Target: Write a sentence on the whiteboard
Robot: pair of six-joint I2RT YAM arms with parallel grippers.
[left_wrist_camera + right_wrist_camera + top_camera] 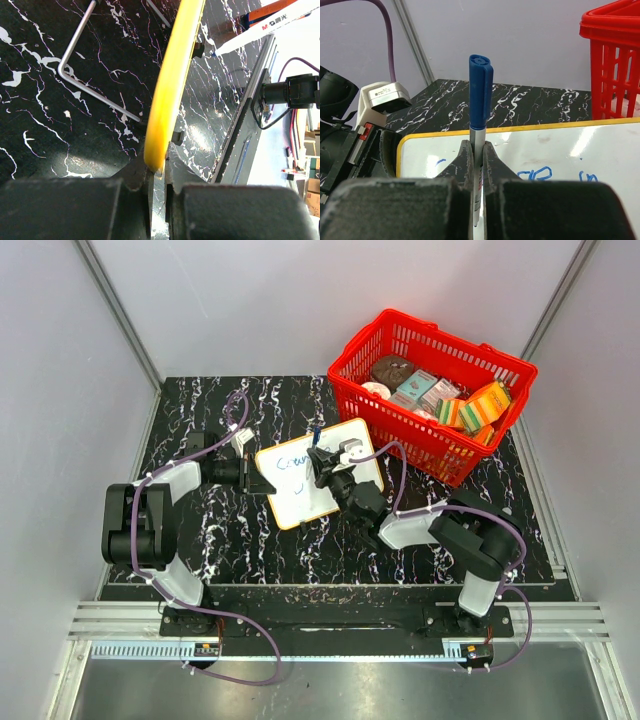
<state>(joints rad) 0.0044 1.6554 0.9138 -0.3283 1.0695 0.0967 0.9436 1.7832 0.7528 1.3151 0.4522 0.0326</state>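
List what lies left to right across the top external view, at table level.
In order: black-and-white left arm → left tool, clamped on the board's edge → small white rectangular whiteboard with yellow rim → red plastic basket. Left out: right tool and its blue marker pen, overlapping the board.

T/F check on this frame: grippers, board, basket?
1. The left gripper is shut on the whiteboard rim. True.
2. The right gripper holds a red pen. False: its marker is blue.
3. The basket is empty. False: it holds packaged items.
4. Blue writing is on the whiteboard. True.
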